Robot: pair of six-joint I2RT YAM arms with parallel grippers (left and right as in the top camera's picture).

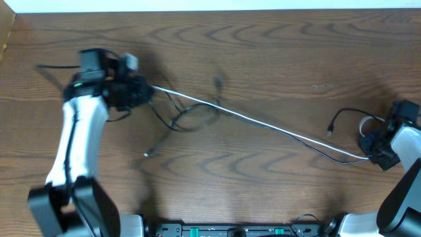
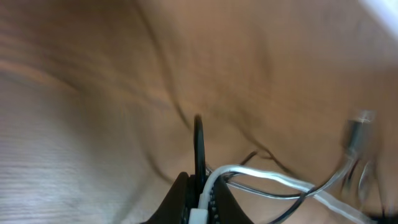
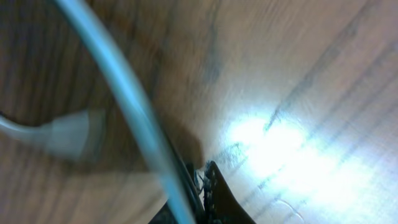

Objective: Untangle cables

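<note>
Item: one thin white flexible cord (image 1: 263, 124), held taut across the brown wooden table (image 1: 263, 39) from ten o'clock to four o'clock, presumably so that the knot is pulled open. One end is clamped in the left jaws, the right jaws grip the cord short of its other end. Thin black flexible cords (image 1: 187, 125): at least two counted, looped slack toward nine o'clock of mid-table; the exact number cannot be told.
</note>
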